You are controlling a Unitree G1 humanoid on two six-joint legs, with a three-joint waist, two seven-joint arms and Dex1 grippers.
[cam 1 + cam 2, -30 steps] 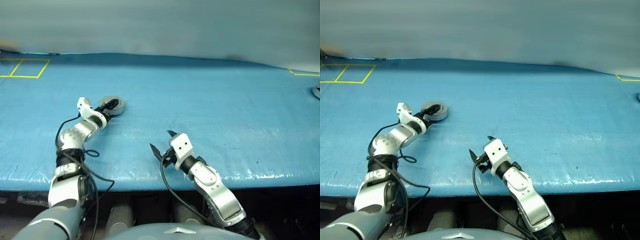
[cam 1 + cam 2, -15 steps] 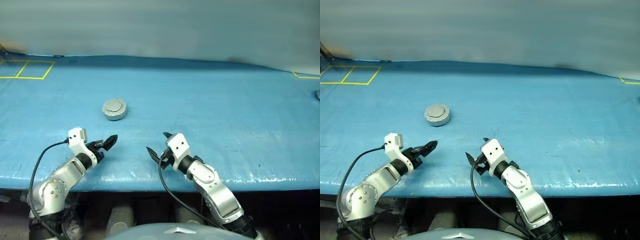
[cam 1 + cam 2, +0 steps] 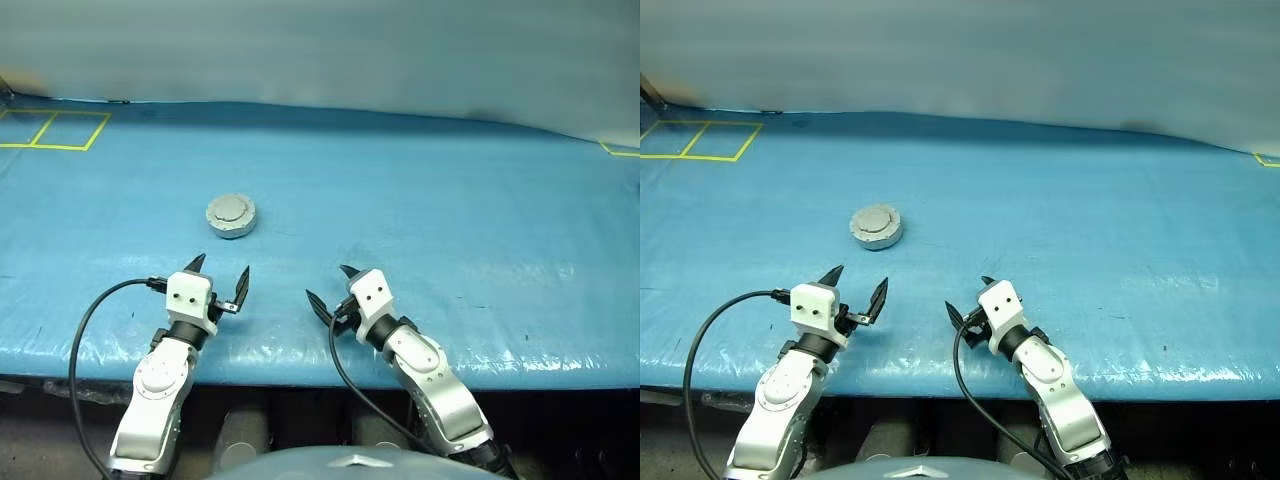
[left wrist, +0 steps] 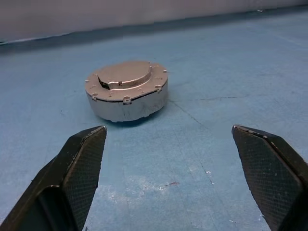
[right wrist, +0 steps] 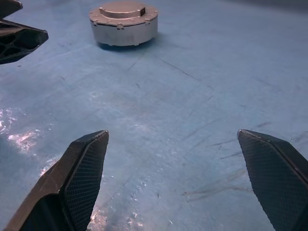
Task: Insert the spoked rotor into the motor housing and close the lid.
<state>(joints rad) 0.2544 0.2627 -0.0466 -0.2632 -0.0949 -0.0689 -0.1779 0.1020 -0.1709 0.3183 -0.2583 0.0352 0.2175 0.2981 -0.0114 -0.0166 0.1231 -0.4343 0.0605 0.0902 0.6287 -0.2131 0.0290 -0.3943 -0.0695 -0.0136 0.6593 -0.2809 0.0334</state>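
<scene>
The motor housing [image 3: 231,215] stands on the blue table as a round silver cup, left of centre. Its lid [image 4: 126,73], plain grey with a raised circle, lies shut flat on top. The spoked rotor is hidden. My left gripper [image 3: 220,270] hovers open near the table's front edge, a short way in front of the housing, pointing at it with nothing between its fingers. My right gripper [image 3: 328,284] is beside it to the right, also open and empty, angled toward the housing [image 5: 123,21].
The blue sheet [image 3: 440,220] covers the table. Yellow tape squares [image 3: 50,130] mark the far left corner and a yellow tape line [image 3: 620,150] the far right. The table's front edge [image 3: 300,365] runs just under both wrists. A black cable [image 3: 85,320] loops off the left arm.
My left gripper has drawn back from the housing toward the front edge and rolled so that its fingers stand side by side. The housing is left standing alone, lid shut. The right gripper has hardly moved.
</scene>
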